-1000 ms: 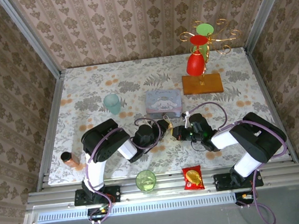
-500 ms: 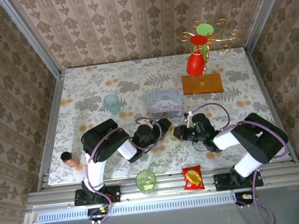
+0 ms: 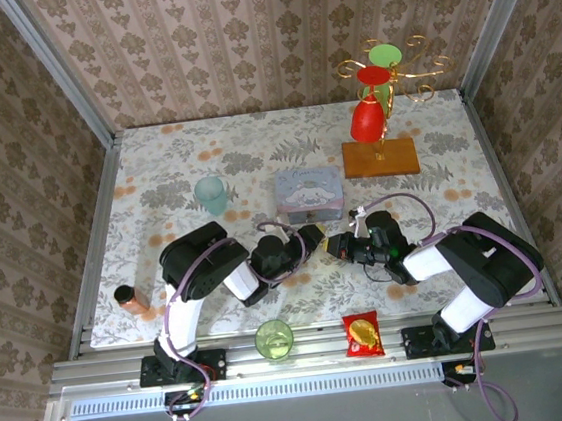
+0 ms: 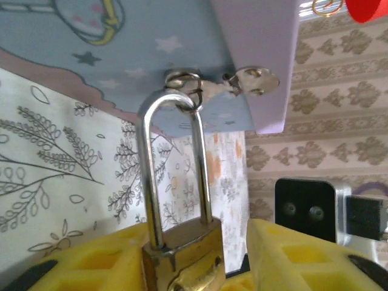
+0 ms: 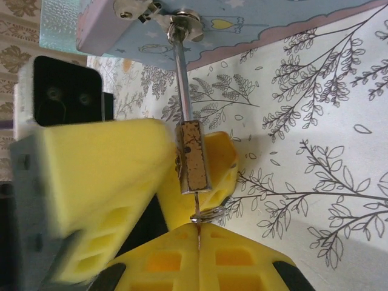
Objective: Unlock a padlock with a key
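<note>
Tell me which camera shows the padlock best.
The left wrist view: the padlock faces the lens, its shackle hooked through the hasp of the tin, body cropped below. The right wrist view shows it edge-on, a narrow strip. In the top external view it is too small to make out.

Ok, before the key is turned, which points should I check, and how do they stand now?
1. Padlock shackle through the hasp of the tin: ok.
2. Left fingers clamp the padlock body: not ok, a gap shows beside one finger.
3. Right fingers shut on the key: ok.
4. Key in line under the padlock: ok.
5. Key fully in the keyhole: cannot tell.
</note>
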`<act>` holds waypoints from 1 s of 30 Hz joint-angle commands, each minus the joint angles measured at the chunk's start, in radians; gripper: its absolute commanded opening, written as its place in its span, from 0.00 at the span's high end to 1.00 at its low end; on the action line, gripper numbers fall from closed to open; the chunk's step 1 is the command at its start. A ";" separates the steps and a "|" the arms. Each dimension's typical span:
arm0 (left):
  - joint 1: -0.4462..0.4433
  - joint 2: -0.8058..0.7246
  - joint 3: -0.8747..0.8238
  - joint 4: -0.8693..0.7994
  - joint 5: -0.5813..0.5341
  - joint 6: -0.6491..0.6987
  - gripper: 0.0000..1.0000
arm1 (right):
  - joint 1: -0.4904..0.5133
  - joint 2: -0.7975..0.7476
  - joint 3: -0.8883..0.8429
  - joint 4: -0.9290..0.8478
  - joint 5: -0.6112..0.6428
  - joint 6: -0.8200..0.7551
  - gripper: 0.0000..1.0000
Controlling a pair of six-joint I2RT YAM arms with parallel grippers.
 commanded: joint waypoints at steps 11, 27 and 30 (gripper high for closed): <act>0.021 0.028 -0.017 -0.092 -0.007 0.030 0.79 | -0.009 -0.105 -0.007 -0.210 0.119 -0.114 0.73; 0.036 0.016 -0.015 -0.092 -0.003 0.036 0.83 | 0.161 -0.207 0.240 -0.737 0.459 -0.549 0.64; 0.037 0.011 -0.017 -0.092 0.000 0.030 0.83 | 0.203 -0.149 0.261 -0.721 0.484 -0.561 0.64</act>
